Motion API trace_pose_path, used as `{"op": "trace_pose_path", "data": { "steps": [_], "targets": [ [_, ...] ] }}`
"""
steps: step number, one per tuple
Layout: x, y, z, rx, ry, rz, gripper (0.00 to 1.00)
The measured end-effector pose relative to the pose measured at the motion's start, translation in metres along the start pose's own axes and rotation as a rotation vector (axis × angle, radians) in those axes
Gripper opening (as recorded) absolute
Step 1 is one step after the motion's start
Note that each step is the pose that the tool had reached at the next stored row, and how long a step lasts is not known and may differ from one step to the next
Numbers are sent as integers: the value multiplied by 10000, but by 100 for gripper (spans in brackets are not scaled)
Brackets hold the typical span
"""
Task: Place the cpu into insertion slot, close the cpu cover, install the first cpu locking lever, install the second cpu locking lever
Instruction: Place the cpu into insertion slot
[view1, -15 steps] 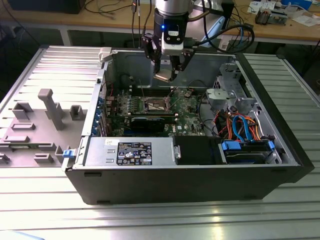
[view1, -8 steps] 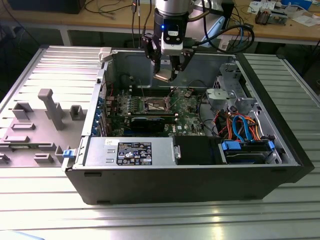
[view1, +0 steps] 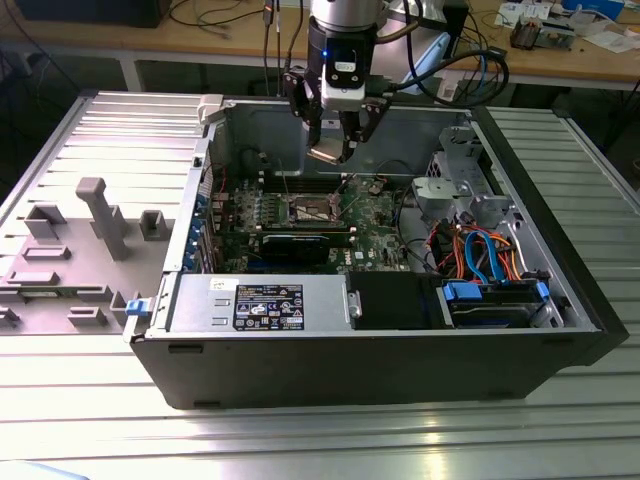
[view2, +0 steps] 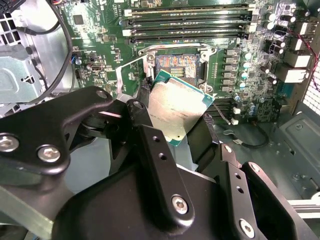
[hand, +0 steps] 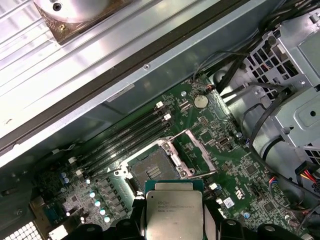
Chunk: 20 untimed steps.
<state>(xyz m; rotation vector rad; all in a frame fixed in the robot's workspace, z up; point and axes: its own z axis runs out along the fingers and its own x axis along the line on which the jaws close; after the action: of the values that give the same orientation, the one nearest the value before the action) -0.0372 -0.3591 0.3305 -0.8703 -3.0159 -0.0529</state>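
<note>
Second wrist view, hand (view2: 176, 127) above insertion slot (view2: 177, 67), clamped on cpu (view2: 180, 102)

Bright, even light from above fills the exterior view, leaving pale glare streaks on the ribbed metal table (view1: 300, 440), while the inside of the computer case (view1: 400, 360) sits in shade. In the second wrist view the chip (view2: 180, 107) carries a soft sheen, and small white highlights dot the circuit board (view2: 105, 35).
</note>
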Motion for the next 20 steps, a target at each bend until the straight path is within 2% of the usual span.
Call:
{"op": "trace_pose_path", "data": {
  "steps": [20],
  "targets": [
    [0,0,1,-3,-9,284,55]
  ]
}}
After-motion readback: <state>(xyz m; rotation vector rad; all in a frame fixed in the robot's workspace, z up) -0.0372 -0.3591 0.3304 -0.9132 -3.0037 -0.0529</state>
